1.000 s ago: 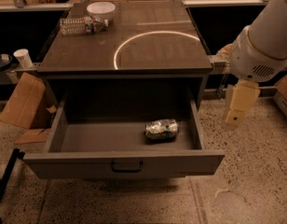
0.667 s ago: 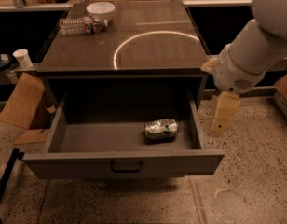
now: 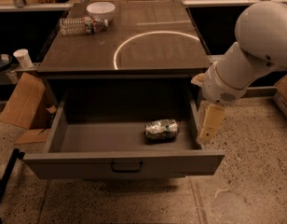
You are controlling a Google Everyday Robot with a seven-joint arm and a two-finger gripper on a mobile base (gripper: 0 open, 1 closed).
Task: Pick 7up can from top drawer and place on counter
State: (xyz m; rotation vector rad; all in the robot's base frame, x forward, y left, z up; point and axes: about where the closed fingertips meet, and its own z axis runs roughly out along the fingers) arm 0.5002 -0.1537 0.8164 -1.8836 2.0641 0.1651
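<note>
The 7up can [image 3: 161,129] lies on its side in the open top drawer [image 3: 87,136], right of the middle, silvery and crinkled with green marks. The drawer is pulled out, and its dark handle [image 3: 126,166] sits at the centre of the front panel. The counter [image 3: 87,50] above carries a white circular arc. My gripper [image 3: 207,127] hangs from the white arm at the drawer's right wall, pointing down, to the right of the can and apart from it.
A clear plastic bottle [image 3: 83,25] and a white bowl [image 3: 100,8] rest at the counter's back left. Cardboard [image 3: 23,101] and a paper cup [image 3: 23,58] stand left of the cabinet. Speckled floor lies in front and to the right.
The arm and gripper have moved left, from out beside the cabinet to the drawer's right wall. The can and drawer have not moved.
</note>
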